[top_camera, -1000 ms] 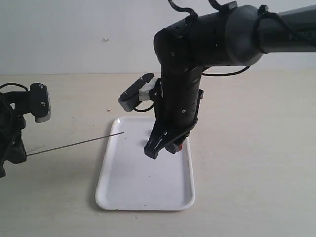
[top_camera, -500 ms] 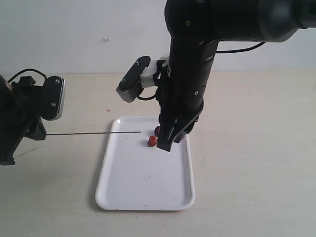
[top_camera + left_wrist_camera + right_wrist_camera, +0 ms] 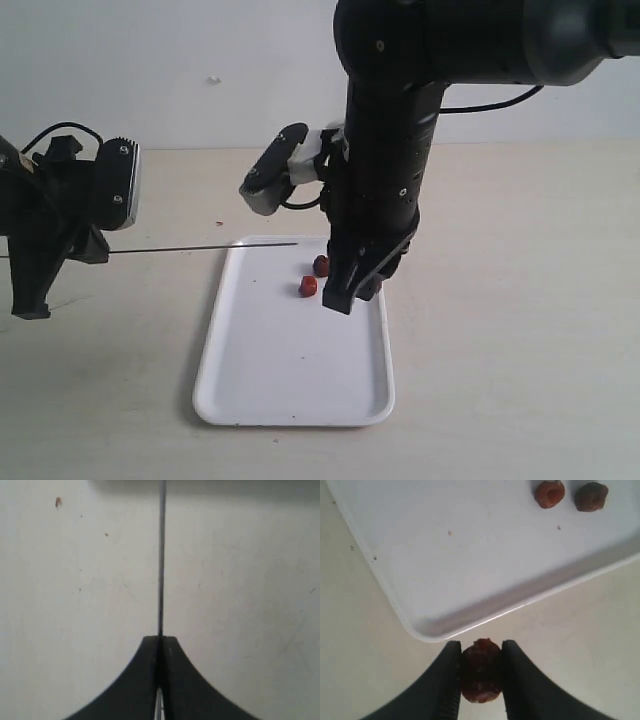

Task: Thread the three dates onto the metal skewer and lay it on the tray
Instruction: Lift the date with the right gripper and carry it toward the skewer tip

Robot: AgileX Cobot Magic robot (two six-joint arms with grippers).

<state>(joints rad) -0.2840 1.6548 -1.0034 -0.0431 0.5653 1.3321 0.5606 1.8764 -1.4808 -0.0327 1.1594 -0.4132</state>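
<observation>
My left gripper is shut on the metal skewer. The thin rod runs level above the table, and its tip reaches over the far left corner of the white tray. Two of the dates, one and another, lie on the far part of the tray. Just right of them my right gripper points down, shut on the third date. In the exterior view its fingers hide that date.
The beige table spreads around the tray to a pale wall behind. The right arm's grey wrist camera juts left above the tray's far edge. A tiny red speck lies on the table beyond the tray.
The left arm has risen, bringing the skewer from a slant to level, with its tip further right. The right arm has straightened upright and lifted off the tray, uncovering two dates.
</observation>
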